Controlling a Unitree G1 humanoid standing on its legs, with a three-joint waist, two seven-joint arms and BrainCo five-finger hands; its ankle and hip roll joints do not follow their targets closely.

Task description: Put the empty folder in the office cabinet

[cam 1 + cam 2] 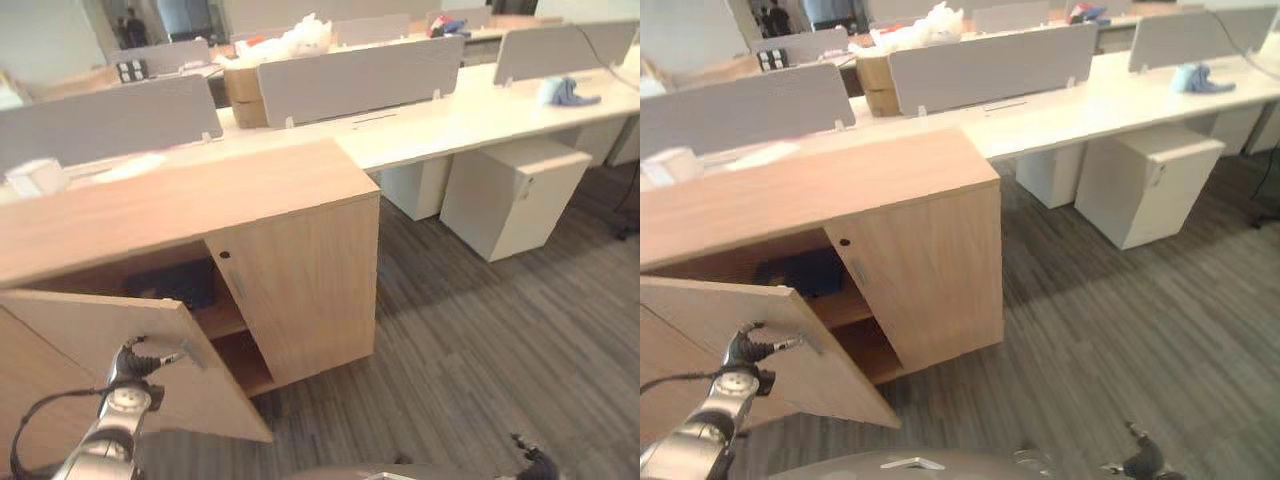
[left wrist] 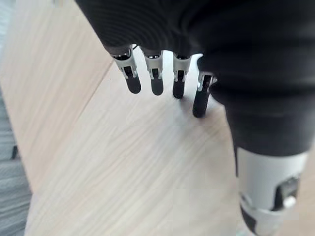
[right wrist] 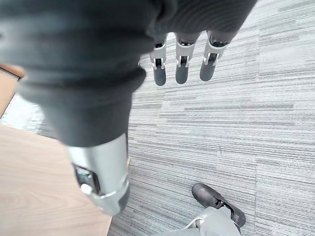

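The wooden office cabinet stands in front of me with its left door partly open and its right door closed. A dark blue folder lies inside on the upper shelf, partly hidden by the open door. My left hand is against the outer face of the open door, close to its small metal handle; its fingers are straight and hold nothing. My right hand hangs low over the carpet at the lower right, open and empty.
White desks with grey dividers run behind the cabinet. A white pedestal unit stands under the desk to the right. A cardboard box sits on the desk behind. Grey striped carpet spreads to the right of the cabinet.
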